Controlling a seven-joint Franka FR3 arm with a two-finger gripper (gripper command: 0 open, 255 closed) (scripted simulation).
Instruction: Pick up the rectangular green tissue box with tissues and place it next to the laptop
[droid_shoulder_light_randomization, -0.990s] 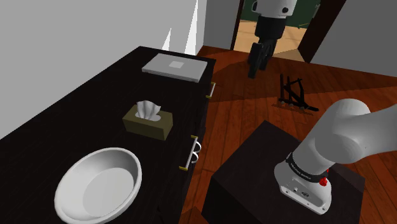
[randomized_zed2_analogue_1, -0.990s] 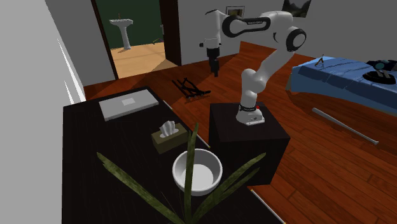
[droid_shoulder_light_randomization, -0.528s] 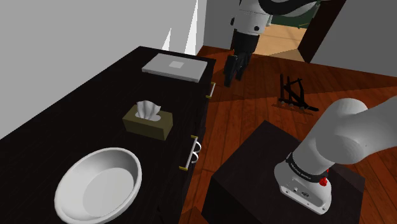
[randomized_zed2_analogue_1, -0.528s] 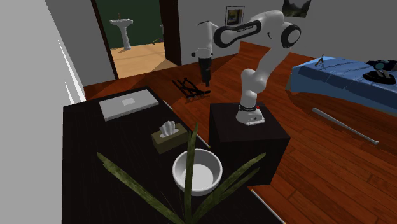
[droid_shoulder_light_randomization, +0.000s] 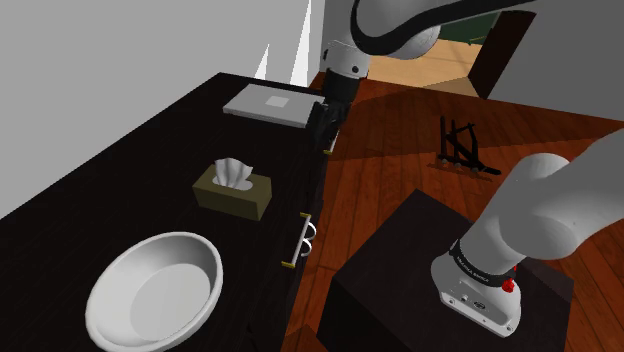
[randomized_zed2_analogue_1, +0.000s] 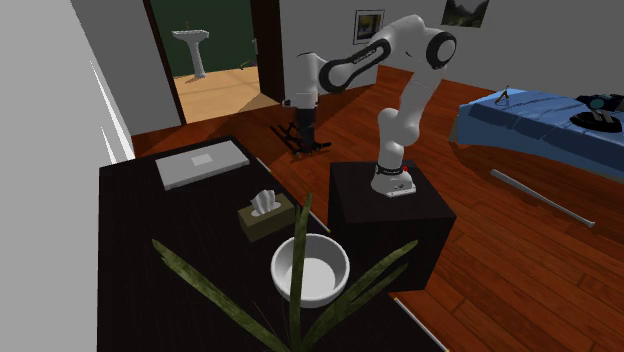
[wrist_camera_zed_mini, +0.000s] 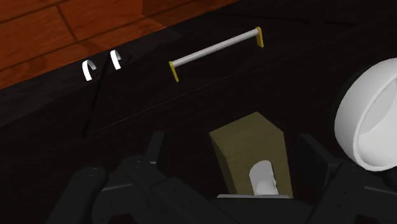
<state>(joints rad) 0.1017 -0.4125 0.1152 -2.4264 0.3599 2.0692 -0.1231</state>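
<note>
- A lived-in home, seemingly a bedroom: a bed (randomized_zed2_analogue_1: 525, 125) with a blue cover stands along one side.
- Reddish wooden floor (randomized_zed2_analogue_1: 500, 250) and framed pictures (randomized_zed2_analogue_1: 368, 24) on the wall.
- An open doorway (randomized_zed2_analogue_1: 215, 60) leads to a room with a pedestal washbasin (randomized_zed2_analogue_1: 190, 42), so a bathroom adjoins.
- A dark table (randomized_zed2_analogue_1: 150, 260) with drawer handles (wrist_camera_zed_mini: 215, 46) carries household things: a tissue box (randomized_zed2_analogue_1: 266, 215), a closed laptop (randomized_zed2_analogue_1: 200, 163), a white bowl (randomized_zed2_analogue_1: 310, 268) and the leaves of a houseplant (randomized_zed2_analogue_1: 200, 277).
</note>
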